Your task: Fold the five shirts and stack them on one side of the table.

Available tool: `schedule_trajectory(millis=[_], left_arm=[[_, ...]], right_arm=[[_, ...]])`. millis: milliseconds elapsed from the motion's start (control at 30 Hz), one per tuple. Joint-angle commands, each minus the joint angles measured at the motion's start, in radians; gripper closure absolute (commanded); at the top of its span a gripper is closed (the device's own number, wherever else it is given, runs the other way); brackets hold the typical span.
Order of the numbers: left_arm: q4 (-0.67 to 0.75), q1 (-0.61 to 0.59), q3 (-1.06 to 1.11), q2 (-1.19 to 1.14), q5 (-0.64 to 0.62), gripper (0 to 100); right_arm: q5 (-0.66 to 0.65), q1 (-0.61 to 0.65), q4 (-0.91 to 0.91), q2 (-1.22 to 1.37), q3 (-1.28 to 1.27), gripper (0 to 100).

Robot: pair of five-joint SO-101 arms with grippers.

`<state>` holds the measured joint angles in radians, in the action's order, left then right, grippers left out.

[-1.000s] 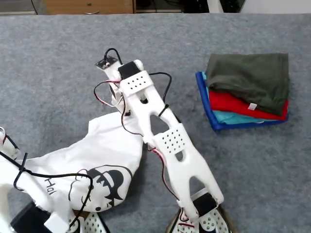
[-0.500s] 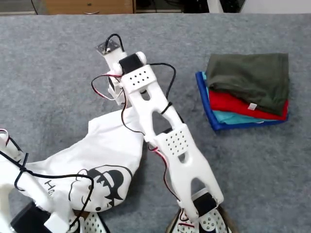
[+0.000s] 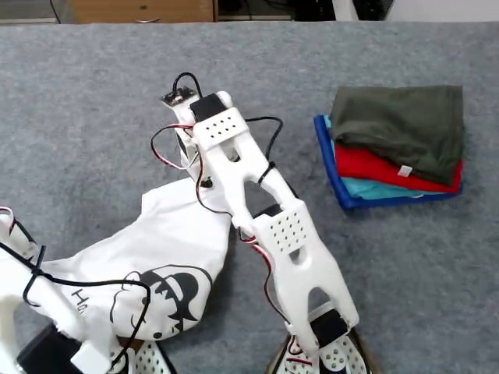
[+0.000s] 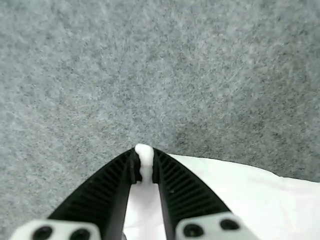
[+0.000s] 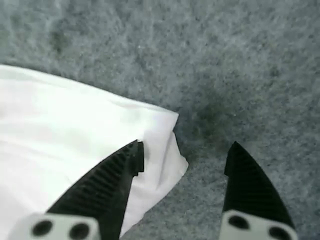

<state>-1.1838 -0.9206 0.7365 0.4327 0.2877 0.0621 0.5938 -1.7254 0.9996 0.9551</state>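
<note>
A white shirt (image 3: pixel 156 257) with a black cartoon print lies crumpled at the near left of the grey table. In the left wrist view my left gripper (image 4: pixel 143 159) is shut on a pinched fold of the white shirt (image 4: pixel 240 195), low over the felt. My right gripper (image 5: pixel 185 150) stands open over a corner of the white shirt (image 5: pixel 75 130), one finger above the cloth and the other above bare felt. In the high view the right arm (image 3: pixel 242 187) stretches from the near edge to the shirt's far corner. Several folded shirts form a stack (image 3: pixel 398 140) at the right, with an olive one on top.
Grey felt (image 3: pixel 93 93) covers the whole table, with open room at the far left and far middle. A wooden cabinet (image 3: pixel 144 9) stands beyond the far edge. Cables loop around both arms.
The right arm's wrist swung a little farther away, then came back close to where it was a second ago. The left arm and the shirt have barely moved.
</note>
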Motion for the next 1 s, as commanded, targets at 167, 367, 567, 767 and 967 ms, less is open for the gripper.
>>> schedule_trajectory(millis=[167, 367, 567, 767, 967], left_arm=[[0.011, 0.003, -0.012, 0.03, 0.006, 98], [0.011, 0.005, -0.012, 0.03, 0.006, 98], [0.011, 0.003, -0.012, 0.03, 0.006, 98], [0.011, 0.002, -0.012, 0.03, 0.008, 98], [0.011, 0.005, -0.012, 0.03, 0.008, 98]], right_arm=[[0.012, 0.047, 0.058, -0.013, 0.005, 72.8], [0.015, 0.044, 0.057, -0.007, 0.059, 72.8], [0.044, 0.041, 0.031, 0.021, 0.031, 72.8], [0.046, 0.041, 0.043, 0.067, 0.036, 83.1], [0.037, 0.041, 0.064, 0.074, 0.076, 94.1]])
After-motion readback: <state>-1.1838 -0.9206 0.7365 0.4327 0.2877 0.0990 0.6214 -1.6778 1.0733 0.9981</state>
